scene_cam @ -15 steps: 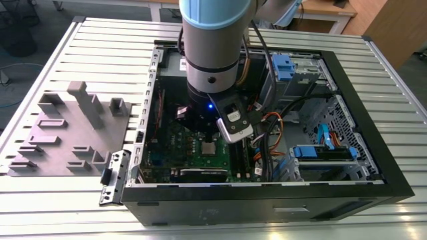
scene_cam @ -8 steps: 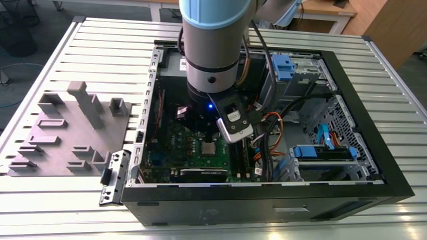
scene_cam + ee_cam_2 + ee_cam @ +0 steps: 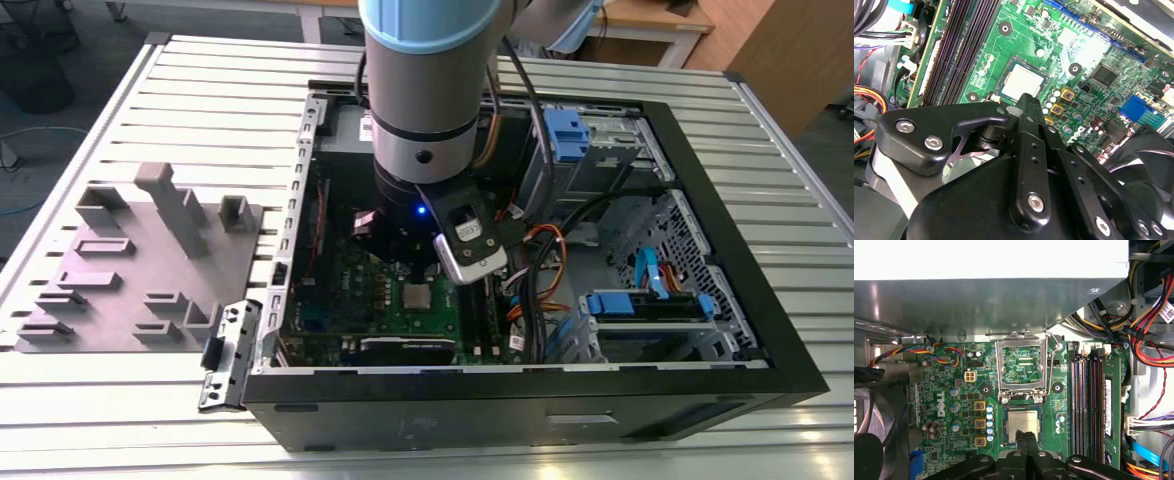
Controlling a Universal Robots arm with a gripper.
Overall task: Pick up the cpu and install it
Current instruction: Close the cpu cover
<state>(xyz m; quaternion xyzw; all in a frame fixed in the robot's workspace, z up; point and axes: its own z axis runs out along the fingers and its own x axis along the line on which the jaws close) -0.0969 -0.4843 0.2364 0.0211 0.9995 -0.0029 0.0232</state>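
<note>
cpu (image 3: 418, 296) lies flat in its socket on the green board (image 3: 350, 270), lower centre of the exterior view, silver top up. Across that view from its left: grey plate (image 3: 134, 290) with raised blocks on the slatted table (image 3: 200, 90), well apart from the cpu. Open black case (image 3: 534, 400) in the middle, board inside it. Arm (image 3: 427, 90) hangs from the top centre into the case, its lower end just above the cpu. Bundled cables (image 3: 534, 285) sit just beside the arm toward the exterior view's right, and blue bays (image 3: 645, 305) at the case's right side. In the first wrist view the gripper (image 3: 1027, 436) has its fingers pressed together with nothing between them, tips over the cpu's (image 3: 1023, 424) edge; whether they touch the chip cannot be told. Metal frame (image 3: 1022, 367) stands hinged open just beside the cpu, with memory slots (image 3: 1089, 400) to one side and a black fan (image 3: 879, 430) to the other. In the second wrist view the gripper (image 3: 1026, 100) ends close to the cpu (image 3: 1021, 82), which sits square in the socket.
</note>
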